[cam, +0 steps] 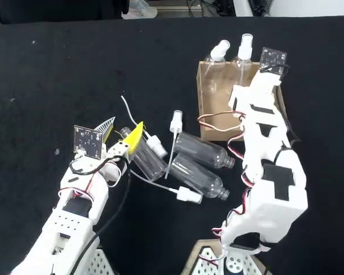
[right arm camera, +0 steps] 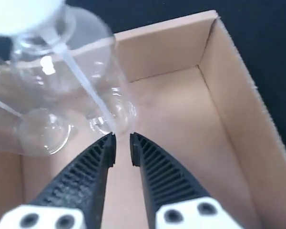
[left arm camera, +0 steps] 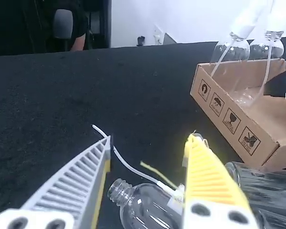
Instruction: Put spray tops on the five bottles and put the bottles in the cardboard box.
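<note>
Cardboard box [left arm camera: 229,114]: 4 handling symbols printed | 2 bottles [left arm camera: 231,50] inside

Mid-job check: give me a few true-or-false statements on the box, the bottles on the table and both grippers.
1. Two capped bottles stand in the cardboard box. True.
2. All five bottles are boxed. False: three bottles lie on the table.
3. The left gripper has its jaws shut on a spray top. False: the jaws are open, either side of an uncapped bottle.
4. The right gripper hangs over the box. True.
</note>
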